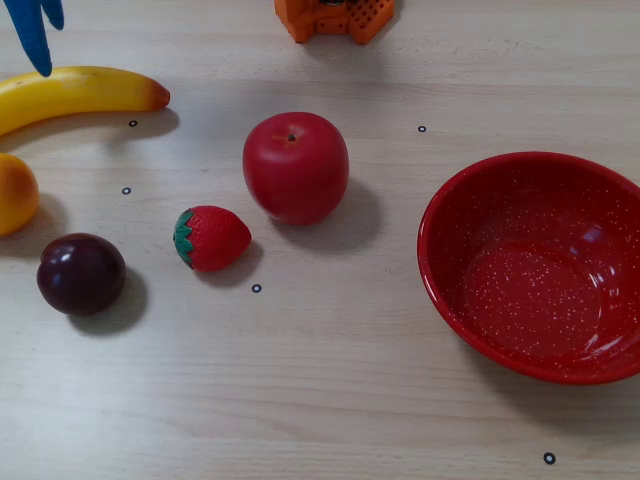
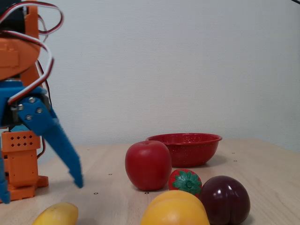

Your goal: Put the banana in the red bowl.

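Blue hand (image 2: 40,190) up in the air, fingers spread wide apart, nothing between them, poised above the banana (image 1: 75,93) in the low side-on fixed view, with one fingertip (image 1: 37,52) poking into the top-left corner of the high fixed view, right at the banana's upper edge. The banana lies flat on the pale wooden surface (image 1: 330,380) at the far left there, reddish tip pointing toward the apple (image 1: 296,166). Whether the fingertip touches it, I cannot tell. The red bowl (image 1: 445,215) sits empty over on the right, well apart from the banana, apple and strawberry (image 1: 210,238) in between. A dark plum (image 1: 81,273) sits near the strawberry, and an orange-yellow fruit (image 1: 15,193) rests just below the banana. The orange arm base (image 1: 335,17) peeks in at the top edge.
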### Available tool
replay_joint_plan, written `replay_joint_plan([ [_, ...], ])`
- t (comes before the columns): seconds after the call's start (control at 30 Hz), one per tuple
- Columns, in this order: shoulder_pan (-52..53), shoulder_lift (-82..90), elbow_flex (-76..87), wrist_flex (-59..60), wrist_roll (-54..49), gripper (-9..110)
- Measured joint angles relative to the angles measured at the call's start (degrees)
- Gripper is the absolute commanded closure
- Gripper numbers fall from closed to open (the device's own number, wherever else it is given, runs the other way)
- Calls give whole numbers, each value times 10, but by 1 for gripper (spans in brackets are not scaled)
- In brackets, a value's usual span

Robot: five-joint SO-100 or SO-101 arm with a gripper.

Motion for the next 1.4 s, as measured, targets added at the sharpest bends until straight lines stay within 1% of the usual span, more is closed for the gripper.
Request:
replay_joint_plan([
  [0.2,11,-49,9,-4,0,56],
  [0.47,36,-112,12,-91,4,57],
  [0.73,37,-136,12,-129,15,59],
  [0.83,35,-139,11,-141,20,66],
  [0.93,35,-139,16,-158,26,76],
  [0.97,35,-139,20,-163,27,82],
  [1.03,35,-138,24,-168,33,97],
  [1.07,35,-137,25,-169,28,101],
  [1.23,36,-137,25,-168,28,101],
  [1.4,34,-140,-4,-53,28,101],
])
